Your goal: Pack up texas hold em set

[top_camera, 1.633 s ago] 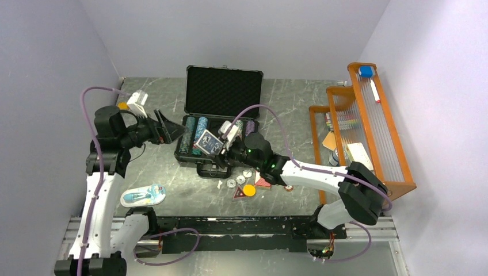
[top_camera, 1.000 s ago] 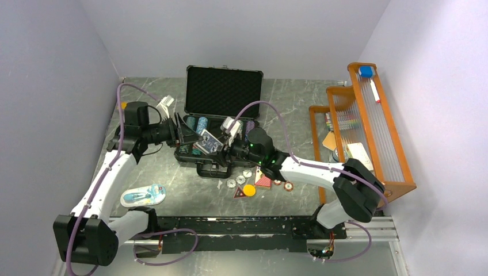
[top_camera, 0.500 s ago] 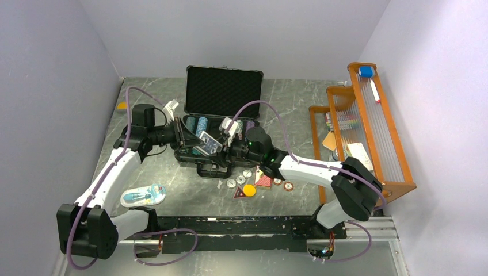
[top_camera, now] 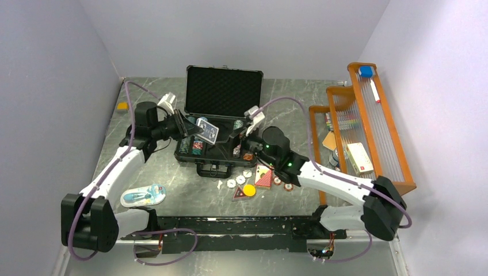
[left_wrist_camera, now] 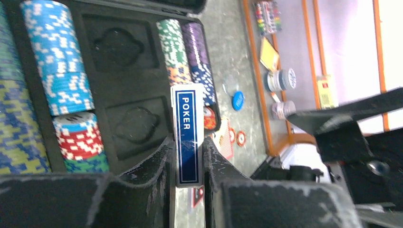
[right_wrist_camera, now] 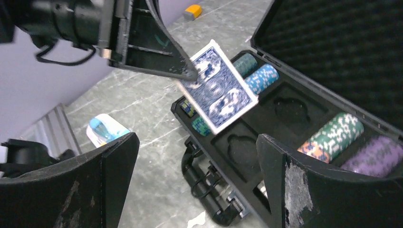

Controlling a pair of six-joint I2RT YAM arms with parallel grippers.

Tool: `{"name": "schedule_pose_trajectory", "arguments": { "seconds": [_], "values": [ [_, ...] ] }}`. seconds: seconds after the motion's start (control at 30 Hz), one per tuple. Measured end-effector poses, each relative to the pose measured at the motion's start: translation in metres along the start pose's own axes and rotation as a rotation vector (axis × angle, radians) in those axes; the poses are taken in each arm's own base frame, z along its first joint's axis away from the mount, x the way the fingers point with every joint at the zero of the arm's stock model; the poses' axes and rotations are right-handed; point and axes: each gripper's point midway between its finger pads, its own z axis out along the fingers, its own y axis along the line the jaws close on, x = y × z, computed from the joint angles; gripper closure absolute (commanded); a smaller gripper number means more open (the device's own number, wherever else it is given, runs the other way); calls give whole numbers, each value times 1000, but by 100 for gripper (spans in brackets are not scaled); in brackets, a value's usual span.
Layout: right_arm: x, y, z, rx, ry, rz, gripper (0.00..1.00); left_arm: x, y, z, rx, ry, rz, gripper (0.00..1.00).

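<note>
Blue card deck (left_wrist_camera: 187, 137) is clamped edge-on in left jaws, held above open black briefcase (top_camera: 223, 92). Right jaws spread wide, empty, right of deck.

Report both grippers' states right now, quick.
Left gripper: closed, holding the blue card deck.
Right gripper: open, holding nothing.

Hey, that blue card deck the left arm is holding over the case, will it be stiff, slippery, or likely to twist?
The blue deck looks like a stiff boxed pack, so it probably won't flex. The left fingers pinch only one end, so it may pivot or slip. Being flat, it should settle in the case without rolling.
</note>
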Motion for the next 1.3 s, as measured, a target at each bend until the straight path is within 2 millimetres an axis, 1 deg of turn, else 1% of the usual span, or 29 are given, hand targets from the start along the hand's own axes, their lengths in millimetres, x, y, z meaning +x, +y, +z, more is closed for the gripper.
{"name": "schedule_pose_trajectory", "arguments": {
  "seconds": [0.07, 0.17, 0.37, 0.47, 0.53, 0.6, 0.7, 0.83, 0.93, 1.07, 1.2, 1.23, 1.3],
  "values": [
    [-2, -1, -10, 25, -2, 59, 2, -4, 12, 10, -23, -28, -2, 93],
    [4, -2, -26, 44, 22, 124, 4, -11, 28, 28, -54, -46, -16, 93],
    [10, -1, -44, 60, 61, 185, 5, -26, 57, 77, -82, -28, -63, 93],
    [14, -2, -51, 71, 69, 206, 6, -30, 63, 98, -83, -11, -77, 93],
    [17, -3, -54, 79, 77, 221, 6, -30, 65, 109, -79, -2, -79, 91],
    [18, -4, -56, 89, 83, 230, 7, -27, 65, 118, -76, 12, -83, 89],
    [19, -7, -59, 105, 78, 246, 7, -20, 66, 132, -79, 35, -87, 89],
    [26, -13, -66, 133, 73, 262, 8, -14, 69, 140, -81, 53, -100, 90],
    [30, -17, -66, 154, 78, 268, 8, -15, 70, 140, -89, 48, -115, 90],
    [30, -19, -66, 165, 72, 272, 8, -15, 72, 139, -112, 40, -159, 89],
    [29, -22, -66, 182, 65, 276, 8, -12, 75, 137, -141, 20, -204, 91],
    [29, -22, -66, 187, 64, 276, 8, -11, 76, 136, -146, 11, -214, 91],
    [30, -25, -67, 202, 60, 280, 8, -9, 77, 133, -154, -10, -226, 87]
  ]
}}
